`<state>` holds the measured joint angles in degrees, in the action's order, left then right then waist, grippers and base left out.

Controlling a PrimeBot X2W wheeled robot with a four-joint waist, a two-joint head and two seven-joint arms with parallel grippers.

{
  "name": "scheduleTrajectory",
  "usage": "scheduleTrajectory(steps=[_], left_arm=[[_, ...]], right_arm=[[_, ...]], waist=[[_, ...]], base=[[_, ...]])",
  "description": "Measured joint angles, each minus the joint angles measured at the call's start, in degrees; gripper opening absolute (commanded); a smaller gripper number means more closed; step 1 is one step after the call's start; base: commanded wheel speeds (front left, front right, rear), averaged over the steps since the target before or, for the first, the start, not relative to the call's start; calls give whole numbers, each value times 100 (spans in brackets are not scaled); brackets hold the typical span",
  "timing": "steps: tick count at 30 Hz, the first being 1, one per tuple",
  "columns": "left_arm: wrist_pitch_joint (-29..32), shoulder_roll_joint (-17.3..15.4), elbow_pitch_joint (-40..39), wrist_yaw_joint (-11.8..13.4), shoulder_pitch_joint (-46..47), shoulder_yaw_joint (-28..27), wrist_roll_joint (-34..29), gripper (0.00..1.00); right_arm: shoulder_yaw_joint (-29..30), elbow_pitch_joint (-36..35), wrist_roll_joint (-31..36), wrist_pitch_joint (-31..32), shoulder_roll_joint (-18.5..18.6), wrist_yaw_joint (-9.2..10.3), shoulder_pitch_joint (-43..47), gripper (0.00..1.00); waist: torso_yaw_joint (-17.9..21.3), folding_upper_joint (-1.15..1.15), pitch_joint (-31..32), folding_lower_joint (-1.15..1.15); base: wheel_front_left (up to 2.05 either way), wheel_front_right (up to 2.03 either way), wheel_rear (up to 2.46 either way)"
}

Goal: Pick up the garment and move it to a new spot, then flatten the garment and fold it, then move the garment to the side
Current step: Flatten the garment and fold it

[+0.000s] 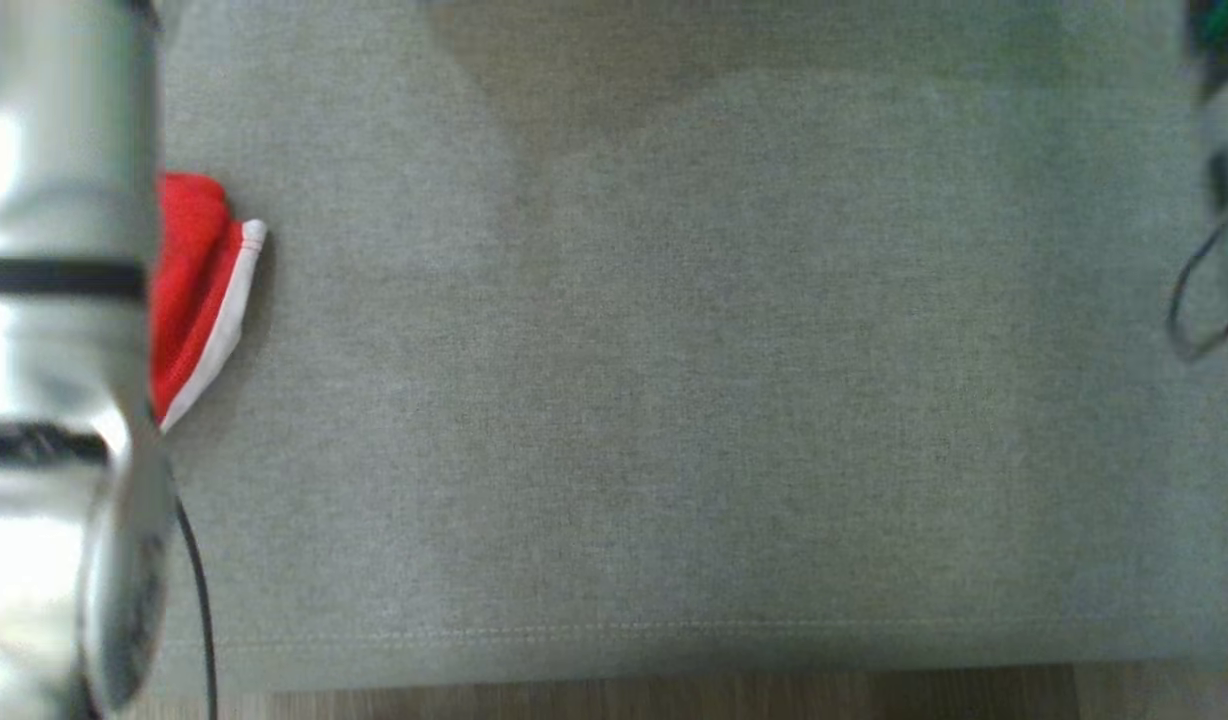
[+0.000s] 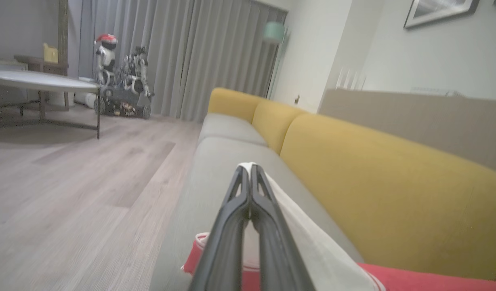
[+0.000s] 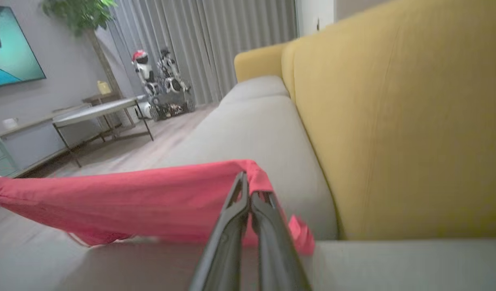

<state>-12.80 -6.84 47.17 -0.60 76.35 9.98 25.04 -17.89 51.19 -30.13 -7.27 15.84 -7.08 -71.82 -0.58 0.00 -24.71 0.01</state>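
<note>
- Head view: the red, white-trimmed garment (image 1: 189,280) shows over the grey seat cushion (image 1: 674,350), just beside the pale left forearm (image 1: 54,300). The cushion's stitched front edge borders the wood floor (image 1: 674,692).
- Left wrist view: the left gripper (image 2: 248,171) is clamped on the garment's white band, with the yellow backrest (image 2: 373,173) to its right and open floor to its left.
- Right wrist view: the right gripper (image 3: 248,186) pinches the garment's red edge, and the cloth stretches away to its left.
</note>
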Motion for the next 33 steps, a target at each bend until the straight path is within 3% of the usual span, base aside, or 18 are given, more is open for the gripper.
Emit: scheduleTrajectory(steps=[10, 18, 24, 33], left_arm=[[-141, -49, 582, -399, -2159, 337, -35, 0], [64, -300, 680, -654, -3327, 928, -74, 0], [322, -552, 348, -697, -3907, 1254, 196, 0], [1171, -1170, -900, -697, -4825, 2137, 1081, 0]], right_arm=[[-829, 345, -1073, 88, 7, 0, 1684, 0], [-1679, 198, -1400, 425, 578, 0, 2542, 0], [-2036, 134, -1825, 959, 829, -1, 3005, 0], [-2692, -192, -2217, 1747, 1351, -1, 3488, 0]], waist=[[-88, 0, 729, -2], [-220, 1, 1349, -2], [-359, 1, 1738, -2], [-428, 1, 2210, -2]], base=[[0, 0, 0], [0, 0, 0], [0, 0, 0], [0, 0, 0]])
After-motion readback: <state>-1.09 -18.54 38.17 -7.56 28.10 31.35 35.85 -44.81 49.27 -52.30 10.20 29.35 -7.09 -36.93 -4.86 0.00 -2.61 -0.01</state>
